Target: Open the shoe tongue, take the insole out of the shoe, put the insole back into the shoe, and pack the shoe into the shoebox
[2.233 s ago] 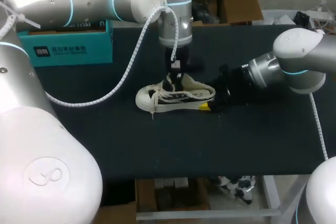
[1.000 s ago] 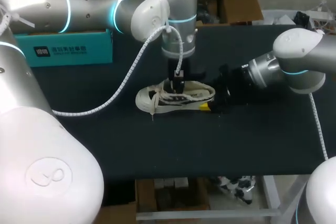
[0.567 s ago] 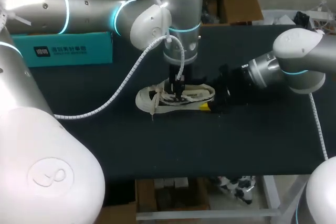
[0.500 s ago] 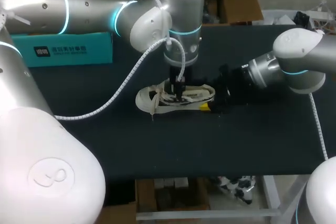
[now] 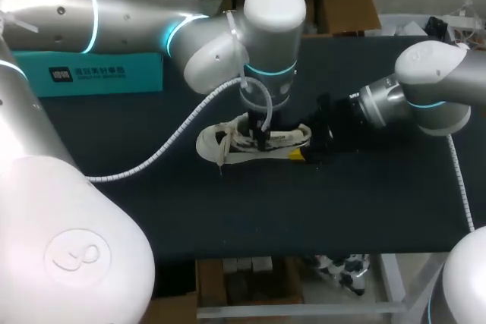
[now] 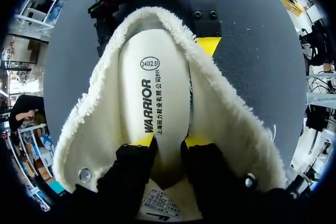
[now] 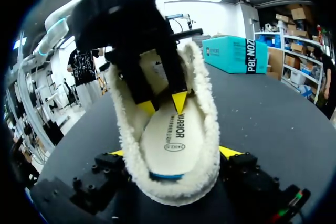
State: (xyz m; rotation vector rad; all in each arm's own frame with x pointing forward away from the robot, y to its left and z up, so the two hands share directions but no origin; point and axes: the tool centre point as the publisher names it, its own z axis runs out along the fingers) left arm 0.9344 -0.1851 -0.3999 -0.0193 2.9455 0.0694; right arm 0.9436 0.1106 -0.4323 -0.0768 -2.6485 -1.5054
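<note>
Head view looks down — both wrists close, facing the shoe (image 5: 211, 142).

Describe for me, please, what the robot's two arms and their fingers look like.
Both the left arm and right arm are smooth, silver-grey rounded tubes with glowing blue rings at the joints. A white spiral-wrapped cable trails from the left one. The fingers are black with bright yellow tips.

Cream shoe (image 5: 285, 136), fluffy off-white lining; pale insole (image 6: 155, 93), black print, ahead of yellow-tipped left gripper (image 6: 168, 141); teal shoebox (image 5: 99, 72), black table (image 5: 304, 202).
</note>
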